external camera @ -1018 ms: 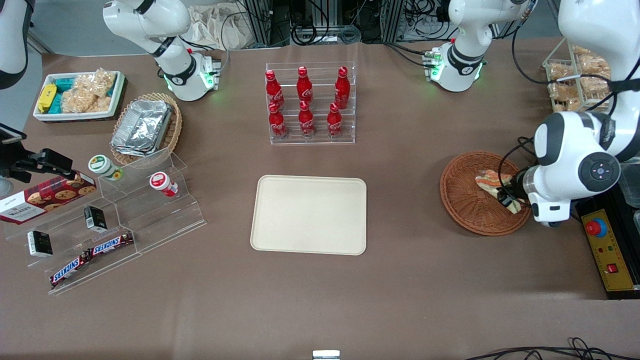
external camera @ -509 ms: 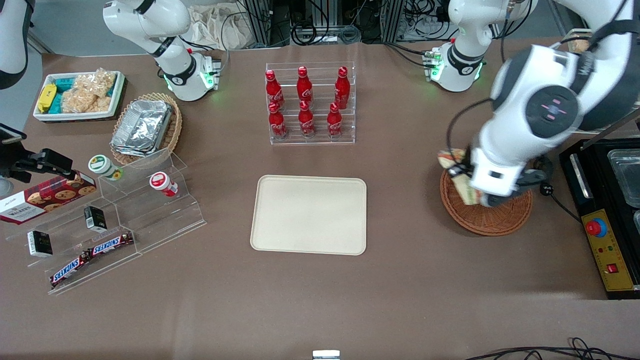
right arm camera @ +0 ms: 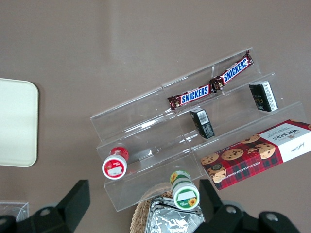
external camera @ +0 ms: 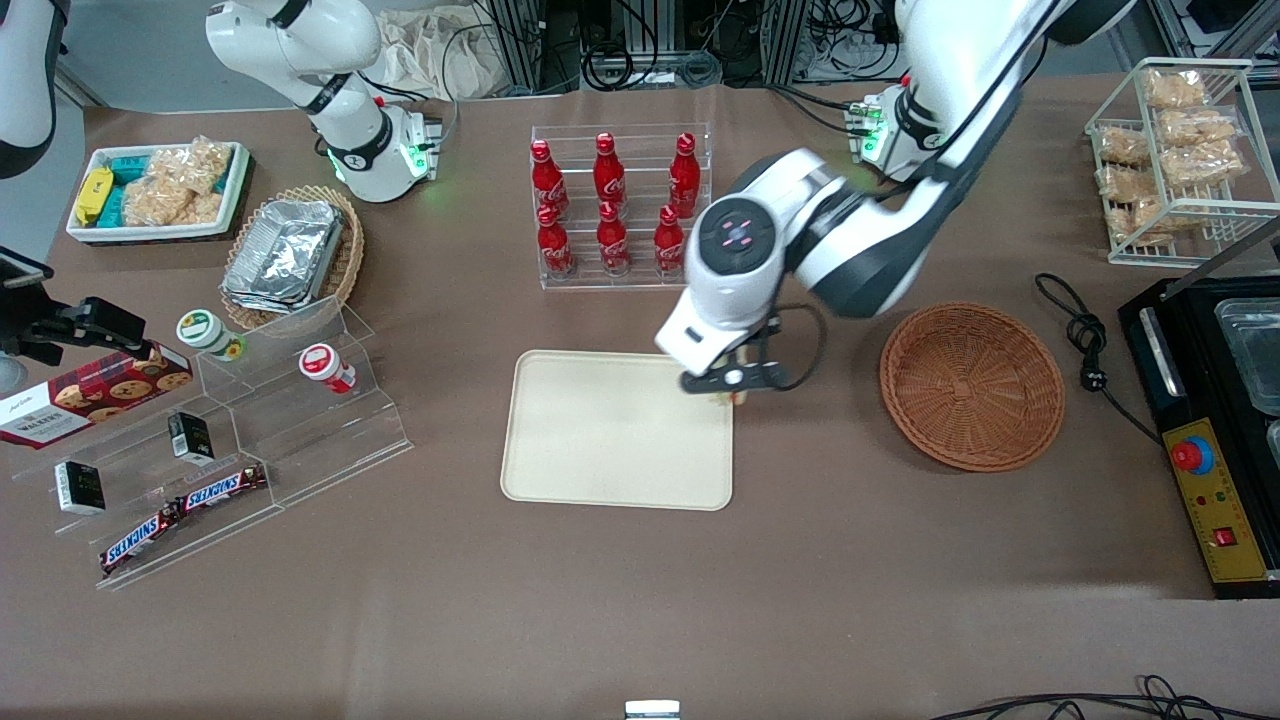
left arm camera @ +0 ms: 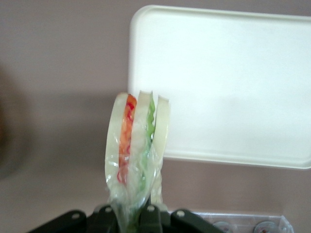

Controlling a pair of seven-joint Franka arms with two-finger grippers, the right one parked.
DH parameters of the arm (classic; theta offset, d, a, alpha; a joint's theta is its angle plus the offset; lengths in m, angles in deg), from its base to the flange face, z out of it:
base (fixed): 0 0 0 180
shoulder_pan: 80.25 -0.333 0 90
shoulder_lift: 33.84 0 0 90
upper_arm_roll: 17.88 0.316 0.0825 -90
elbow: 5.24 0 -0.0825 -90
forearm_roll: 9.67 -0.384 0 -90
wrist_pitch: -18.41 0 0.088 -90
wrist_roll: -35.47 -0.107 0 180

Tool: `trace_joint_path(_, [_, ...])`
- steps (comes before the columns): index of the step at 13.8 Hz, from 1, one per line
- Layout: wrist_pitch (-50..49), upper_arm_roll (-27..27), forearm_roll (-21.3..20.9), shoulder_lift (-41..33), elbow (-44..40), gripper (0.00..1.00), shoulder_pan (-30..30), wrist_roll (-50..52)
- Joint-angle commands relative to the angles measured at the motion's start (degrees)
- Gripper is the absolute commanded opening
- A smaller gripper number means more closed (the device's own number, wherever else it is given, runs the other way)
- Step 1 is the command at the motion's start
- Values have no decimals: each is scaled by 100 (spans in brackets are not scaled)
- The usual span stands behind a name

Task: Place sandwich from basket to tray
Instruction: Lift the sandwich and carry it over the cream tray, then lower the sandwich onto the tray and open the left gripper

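Sandwich pinched in end effector — above tray edge.

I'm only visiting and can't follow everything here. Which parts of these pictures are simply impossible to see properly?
- Sandwich, front view: almost wholly hidden under the arm's wrist at the tray edge.
- Sandwich label, wrist view: not visible; only the cut layers face the camera.
- Hand, wrist view: shut on the wrap, fingertips cut off by the picture edge.
- Basket, wrist view: just a dark blur.
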Motion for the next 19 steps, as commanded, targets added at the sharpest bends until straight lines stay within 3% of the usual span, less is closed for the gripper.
trace_joint_path(1, [589,15,-562,871,-435,0,74,-66])
trace_joint_path(5, [1048,23,-1108,1373,-443,0,65,-102])
trace_joint_path(8, [1092,32,-1240,1497,-435,13,56,-128])
trace_joint_path(9, [1127,32,-1311,1532,-426,31,47,-120])
trace_joint_path(10, [1197,32,-1311,1576,-417,71,38,-67])
trace_joint_path(11, [1276,102,-1320,1568,-391,99,12,-110])
trace_joint_path(16, [1137,208,-1206,1121,-347,100,12,-23])
trace_joint_path(19, [200,199,-1197,384,-312,100,-5,-49])
